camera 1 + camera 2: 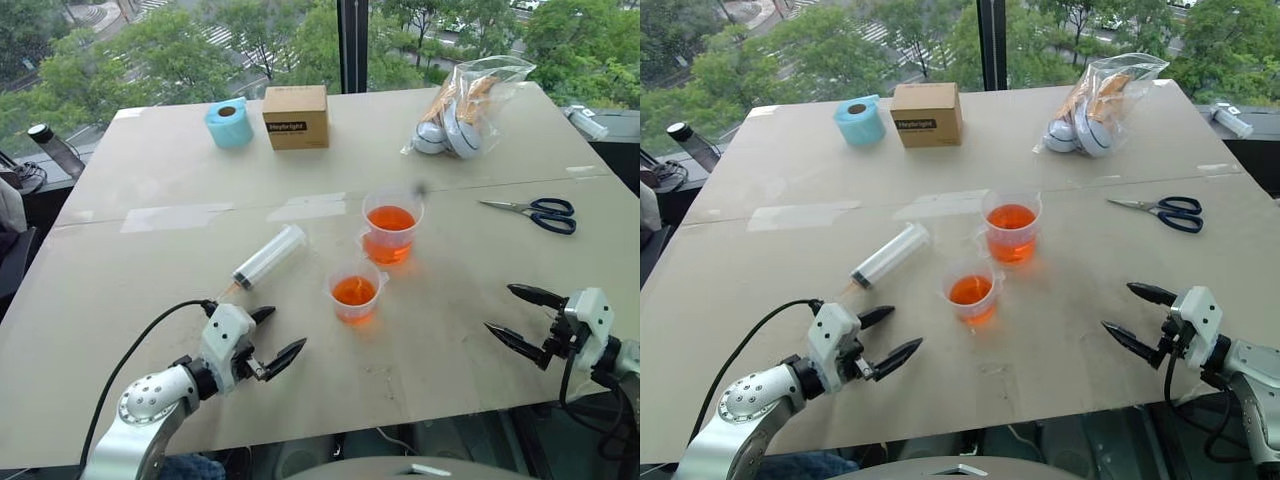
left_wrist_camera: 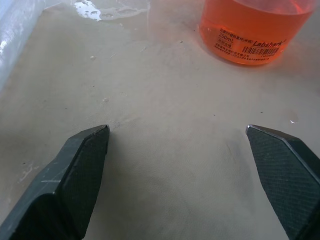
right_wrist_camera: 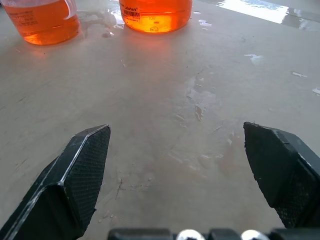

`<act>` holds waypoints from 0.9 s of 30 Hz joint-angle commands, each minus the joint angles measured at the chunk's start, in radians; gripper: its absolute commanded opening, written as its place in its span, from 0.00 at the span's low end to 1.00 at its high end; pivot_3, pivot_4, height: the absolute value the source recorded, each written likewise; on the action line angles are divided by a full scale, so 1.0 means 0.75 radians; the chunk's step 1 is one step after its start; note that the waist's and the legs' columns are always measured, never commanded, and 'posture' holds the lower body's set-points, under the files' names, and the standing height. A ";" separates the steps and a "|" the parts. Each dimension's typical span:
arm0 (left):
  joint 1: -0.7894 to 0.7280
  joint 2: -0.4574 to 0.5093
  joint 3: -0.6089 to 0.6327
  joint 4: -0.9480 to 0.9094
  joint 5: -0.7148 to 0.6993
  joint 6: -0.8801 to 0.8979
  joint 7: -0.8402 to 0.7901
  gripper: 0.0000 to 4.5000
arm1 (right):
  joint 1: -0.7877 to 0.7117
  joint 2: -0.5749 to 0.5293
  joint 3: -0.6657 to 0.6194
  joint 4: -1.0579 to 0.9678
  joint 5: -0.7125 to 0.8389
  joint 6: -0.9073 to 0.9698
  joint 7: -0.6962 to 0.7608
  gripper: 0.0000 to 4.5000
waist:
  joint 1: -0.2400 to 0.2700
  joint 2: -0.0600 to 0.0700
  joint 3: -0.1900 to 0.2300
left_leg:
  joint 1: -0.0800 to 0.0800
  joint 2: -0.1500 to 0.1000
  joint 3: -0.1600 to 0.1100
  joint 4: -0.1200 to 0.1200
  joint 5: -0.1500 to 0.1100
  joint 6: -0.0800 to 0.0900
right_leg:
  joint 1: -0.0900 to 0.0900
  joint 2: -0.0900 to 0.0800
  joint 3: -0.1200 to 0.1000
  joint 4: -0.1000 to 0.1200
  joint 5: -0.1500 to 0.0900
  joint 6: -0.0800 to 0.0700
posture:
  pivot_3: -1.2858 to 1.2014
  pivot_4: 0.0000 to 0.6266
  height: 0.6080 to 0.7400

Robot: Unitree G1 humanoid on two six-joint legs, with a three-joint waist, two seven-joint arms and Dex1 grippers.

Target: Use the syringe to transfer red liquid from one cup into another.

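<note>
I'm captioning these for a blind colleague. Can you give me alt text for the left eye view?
A syringe lies on a table beside two cups of red liquid, while the open left gripper and open right gripper hover empty near the front edge.

Lay on the table (image 1: 140,300): syringe (image 1: 266,258) at nine o'clock from the short cup (image 1: 355,293); tall cup at one o'clock; scissors (image 1: 535,212) further at three o'clock.

blue tape roll (image 1: 230,123) beside cardboard box (image 1: 296,116); plastic bag (image 1: 462,105) far right; scissors (image 1: 535,213) nearer
</note>
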 commanded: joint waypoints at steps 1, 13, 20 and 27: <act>0.010 0.044 0.015 -0.033 0.020 0.093 0.024 0.99 | -0.022 -0.017 -0.027 -0.017 0.037 -0.020 0.035 1.00 | -0.004 0.000 0.000 | 0.000 0.000 0.000 0.000 0.000 0.000 | 0.000 0.000 0.000 0.000 0.000 0.000 | 0.52 0.24 1.00; -0.645 0.536 0.276 -0.278 -0.506 1.147 0.081 0.99 | -0.256 -0.178 -0.018 -0.533 0.390 0.462 -0.067 1.00 | -0.002 -0.008 0.005 | -0.004 0.000 -0.002 0.001 0.000 0.000 | -0.002 0.001 -0.002 0.001 0.000 0.001 | 0.52 0.24 1.00; -1.230 0.890 -0.127 -0.017 -0.506 1.430 -0.143 0.99 | -0.485 -0.208 0.033 -0.742 0.581 0.735 -0.259 1.00 | 0.000 -0.023 0.018 | -0.008 -0.002 -0.002 0.001 0.004 -0.006 | -0.007 0.005 -0.003 0.001 0.000 0.001 | 0.52 0.24 1.00; -1.892 0.767 -0.781 0.394 -0.154 1.339 -0.428 0.99 | -0.614 -0.267 0.111 -0.882 0.639 0.937 -0.416 1.00 | 0.018 -0.031 0.023 | -0.012 -0.003 0.002 0.003 0.004 -0.006 | -0.011 0.015 -0.002 0.002 0.000 0.003 | 0.52 0.24 1.00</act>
